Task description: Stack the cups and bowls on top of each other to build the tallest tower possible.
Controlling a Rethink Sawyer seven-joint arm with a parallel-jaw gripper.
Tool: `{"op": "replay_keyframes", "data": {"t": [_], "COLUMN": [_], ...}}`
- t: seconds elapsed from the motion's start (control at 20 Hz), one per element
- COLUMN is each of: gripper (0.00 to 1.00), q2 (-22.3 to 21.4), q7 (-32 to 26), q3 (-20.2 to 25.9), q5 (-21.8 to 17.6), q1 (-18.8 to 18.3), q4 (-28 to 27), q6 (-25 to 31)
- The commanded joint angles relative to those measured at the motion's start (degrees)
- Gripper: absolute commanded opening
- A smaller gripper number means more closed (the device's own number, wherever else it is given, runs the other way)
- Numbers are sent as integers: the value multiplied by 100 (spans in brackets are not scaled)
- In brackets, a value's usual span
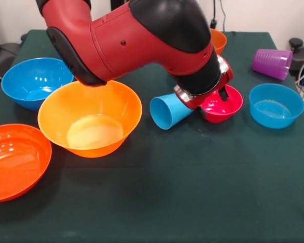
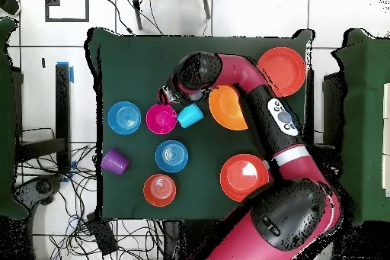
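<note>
A dark green desk [image 2: 137,51] stands on a white tiled floor [image 2: 259,9]. Black cables [image 2: 76,177] lie tangled beside it. A pale wall [image 1: 273,15] rises behind.

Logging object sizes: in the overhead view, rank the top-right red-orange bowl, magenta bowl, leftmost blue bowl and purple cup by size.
1. The red-orange bowl, clearly largest.
2. The magenta bowl and the leftmost blue bowl look alike; no ranking between them.
3. The purple cup, smallest.
</note>
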Motion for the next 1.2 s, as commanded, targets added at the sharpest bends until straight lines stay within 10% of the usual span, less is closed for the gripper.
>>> {"op": "replay_keyframes", "data": {"t": [0.05, 1.2], "gripper": [100, 100], "q2": [-22, 553], "q7": [-1978, -3429], "q3": [-323, -343], "q5": [-372, -911], "q1": [183, 420], "q4": [-768, -2176], "q6": [751, 1446]}}
